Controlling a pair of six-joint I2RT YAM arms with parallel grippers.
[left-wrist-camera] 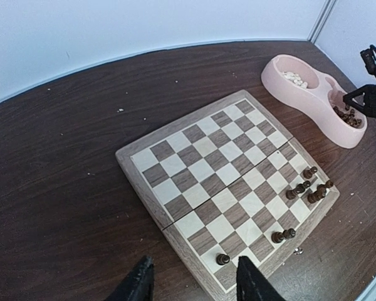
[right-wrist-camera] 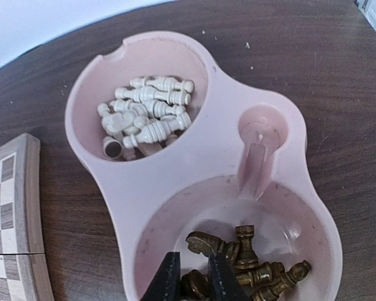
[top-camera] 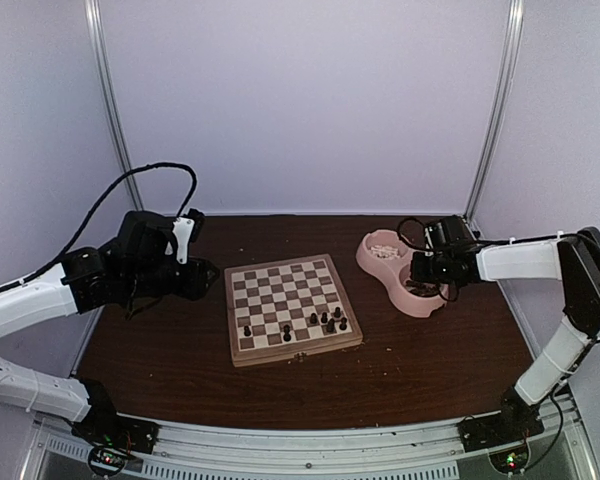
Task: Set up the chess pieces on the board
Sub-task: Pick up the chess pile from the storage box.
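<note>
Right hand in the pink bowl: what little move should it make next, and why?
Probably lift straight up a little. The right hand has its fingers nearly together among the dark pieces in the pink bowl; whether one is gripped is unclear, and rising would show it.

Too small from above to tell the kinds of dark chess pieces [top-camera: 325, 320] on the board [top-camera: 280, 290]. Hard to say whether the right gripper [right-wrist-camera: 193, 263] pinches anything in the pink bowl [right-wrist-camera: 144, 207]: cut off by the bottom edge. Same bottom cut for the left gripper [left-wrist-camera: 194, 263].
</note>
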